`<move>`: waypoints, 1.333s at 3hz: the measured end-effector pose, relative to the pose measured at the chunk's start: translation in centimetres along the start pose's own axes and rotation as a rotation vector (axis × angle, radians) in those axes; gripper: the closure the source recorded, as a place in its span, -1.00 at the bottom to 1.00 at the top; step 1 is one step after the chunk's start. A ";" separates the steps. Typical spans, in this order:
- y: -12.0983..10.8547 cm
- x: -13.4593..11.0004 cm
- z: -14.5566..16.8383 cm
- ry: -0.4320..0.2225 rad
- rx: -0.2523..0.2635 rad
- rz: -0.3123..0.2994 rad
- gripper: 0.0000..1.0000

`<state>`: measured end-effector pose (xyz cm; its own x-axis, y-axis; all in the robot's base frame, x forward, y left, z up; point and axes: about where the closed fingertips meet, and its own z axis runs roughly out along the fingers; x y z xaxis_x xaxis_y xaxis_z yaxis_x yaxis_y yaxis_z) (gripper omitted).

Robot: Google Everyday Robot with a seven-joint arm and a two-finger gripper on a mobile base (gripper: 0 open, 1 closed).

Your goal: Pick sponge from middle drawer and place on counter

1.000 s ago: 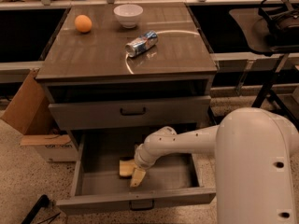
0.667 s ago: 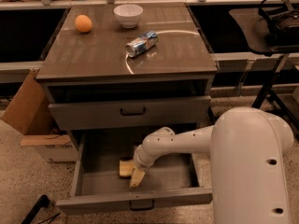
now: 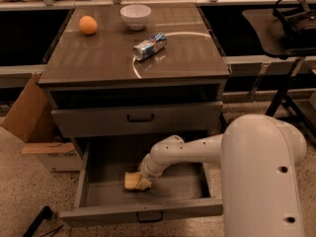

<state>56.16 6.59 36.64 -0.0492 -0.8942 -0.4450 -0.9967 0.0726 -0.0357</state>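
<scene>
The pale-yellow sponge (image 3: 130,180) lies on the floor of the open middle drawer (image 3: 143,212), the lowest grey drawer of the cabinet, near its centre. My gripper (image 3: 144,181) reaches down into this drawer from the right and sits right against the sponge's right side, partly covering it. My white arm fills the lower right of the view. The glossy brown-grey counter (image 3: 108,58) is above, at the top of the cabinet.
On the counter are an orange fruit (image 3: 88,24), a white bowl (image 3: 136,16) and a crushed silver can (image 3: 149,45). The drawer above (image 3: 138,118) is closed. A cardboard box (image 3: 29,117) stands left of the cabinet, a dark side table (image 3: 276,31) right.
My gripper has closed in on the sponge; the pale tip that stood below and right of it now overlaps it. My arm's body has shifted slightly left.
</scene>
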 end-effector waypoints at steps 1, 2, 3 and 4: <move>0.2 -0.1 0.9 0.005 -0.017 -0.003 0.41; 0.3 -0.2 1.1 0.003 -0.022 -0.007 0.87; 0.3 -0.2 1.0 0.001 -0.020 -0.009 1.00; 0.6 -0.5 -3.0 -0.073 0.042 -0.039 1.00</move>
<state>55.42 5.73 39.52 -0.0039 -0.8622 -0.5066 -0.9942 0.0579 -0.0909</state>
